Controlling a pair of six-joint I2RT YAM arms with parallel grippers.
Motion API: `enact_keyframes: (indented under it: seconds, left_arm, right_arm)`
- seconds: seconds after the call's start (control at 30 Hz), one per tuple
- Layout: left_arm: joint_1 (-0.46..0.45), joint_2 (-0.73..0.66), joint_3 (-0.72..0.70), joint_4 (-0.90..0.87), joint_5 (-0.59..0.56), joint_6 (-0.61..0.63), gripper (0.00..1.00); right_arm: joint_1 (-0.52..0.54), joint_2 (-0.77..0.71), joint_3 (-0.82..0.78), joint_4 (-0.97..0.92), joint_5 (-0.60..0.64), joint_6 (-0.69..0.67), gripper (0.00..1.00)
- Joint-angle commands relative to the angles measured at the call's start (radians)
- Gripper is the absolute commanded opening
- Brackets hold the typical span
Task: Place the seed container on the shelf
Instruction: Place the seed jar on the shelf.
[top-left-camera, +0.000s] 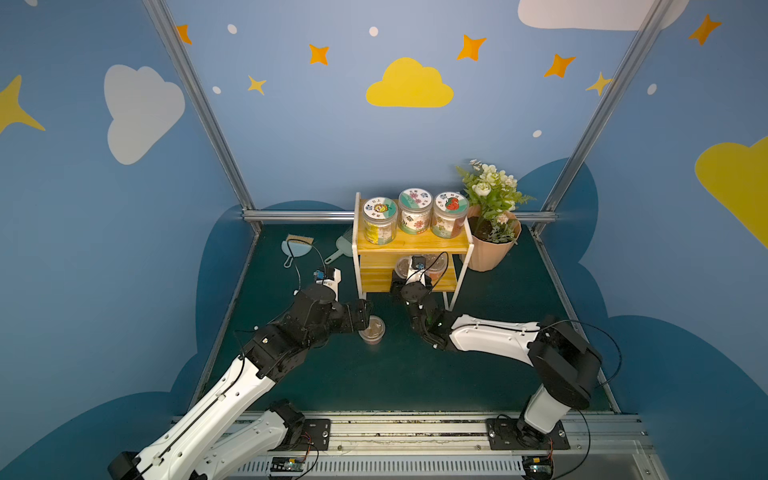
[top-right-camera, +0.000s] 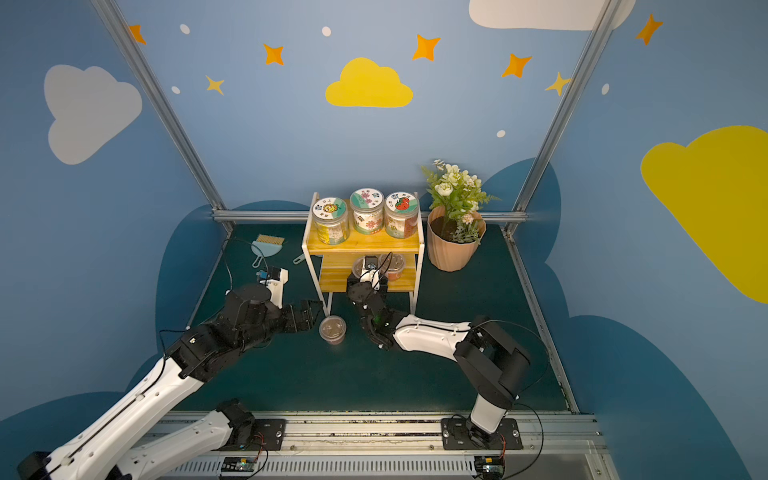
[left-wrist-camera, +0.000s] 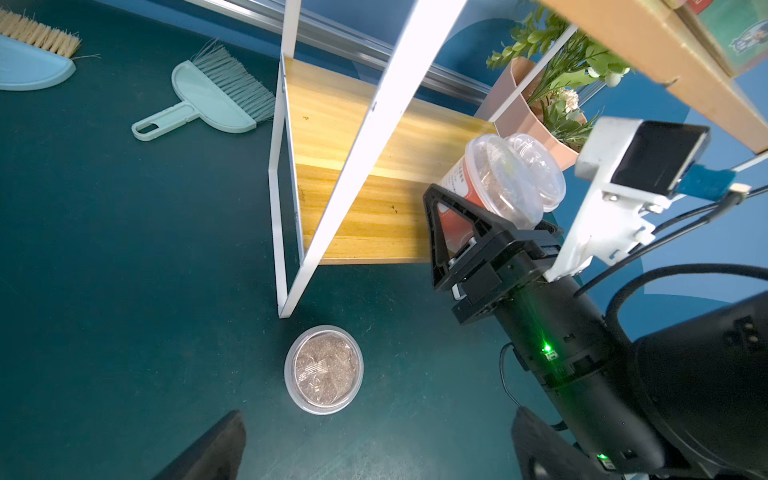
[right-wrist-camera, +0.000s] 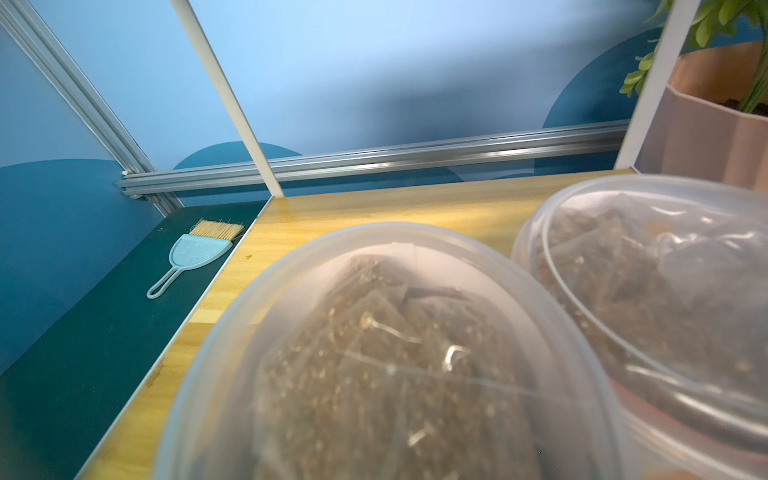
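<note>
Shelf (top-left-camera: 415, 246) | seed container (left-wrist-camera: 505, 183) upright, lid up | right tool (left-wrist-camera: 465, 203) pinching it | left tool (left-wrist-camera: 380, 415) spread

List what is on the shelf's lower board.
On the lower board: one seed container, clamped by the right gripper, and a second container close beside it. The gripper hides the clamped one's base, so whether it rests on the wood cannot be told.

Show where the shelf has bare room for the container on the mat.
The lower board is bare from the left posts to the gripped seed container; its right half is crowded. The top board is full with three jars.
</note>
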Motion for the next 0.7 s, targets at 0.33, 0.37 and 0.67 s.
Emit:
enact_keyframes:
  seconds: [0.33,0.37,0.67]
  left_arm:
    - [0.018,0.010,-0.011,-0.008,0.037,0.012,1.00]
    - [0.018,0.009,-0.011,-0.010,0.037,0.011,1.00]
    - [0.025,0.010,-0.014,-0.014,0.074,0.013,1.00]
  right_arm:
    - [-0.018,-0.001,0.039,-0.088,-0.018,0.082,0.85]
    - [-0.017,-0.003,0.038,-0.105,-0.021,0.097,0.86]
    - [0.020,-0.084,-0.009,-0.180,-0.004,0.214,0.92]
